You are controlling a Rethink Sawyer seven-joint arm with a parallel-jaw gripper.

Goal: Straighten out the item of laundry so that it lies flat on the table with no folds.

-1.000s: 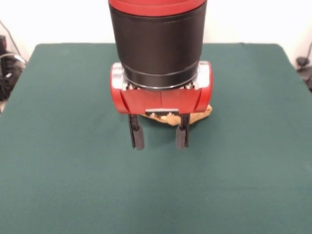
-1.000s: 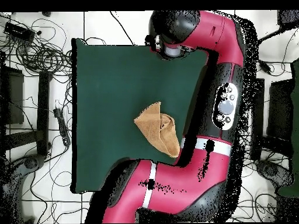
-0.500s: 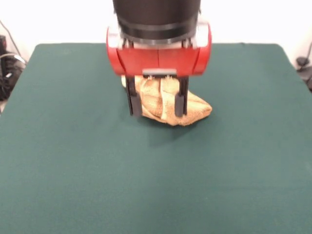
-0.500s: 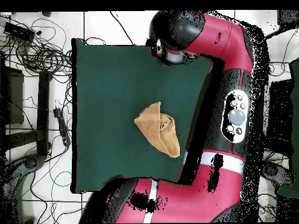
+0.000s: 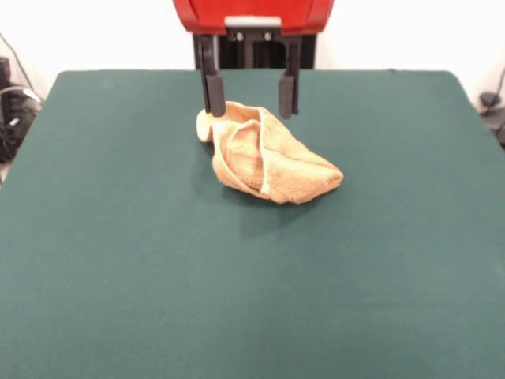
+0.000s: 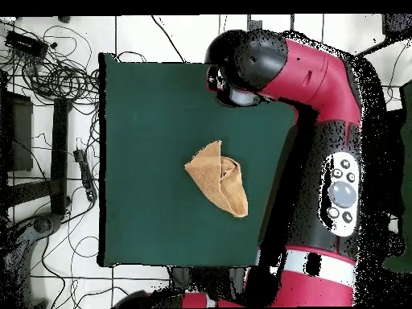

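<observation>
The item of laundry (image 5: 264, 158) is a golden yellow-orange towel lying crumpled and folded over itself near the middle of the green table (image 5: 118, 260). From above, the towel (image 6: 219, 177) shows as a folded wedge with a long fold running toward its lower right. My gripper (image 5: 249, 110) hangs open at the top of the front view. Its two dark fingers (image 5: 211, 91) are spread wide with nothing between them. In the overhead view the arm's wrist (image 6: 237, 72) hides the gripper; it sits over the table's top part, well apart from the towel.
The red arm (image 6: 338, 185) runs along the table's right side in the overhead view. Cables and dark boxes (image 6: 48, 72) lie on the floor left of the table. Cables (image 5: 12, 110) show at the front view's left edge.
The gripper has risen from well above the table, in front of the towel, to the top of the front view, still open. The arm has shifted along the table's side. The towel is unchanged.
</observation>
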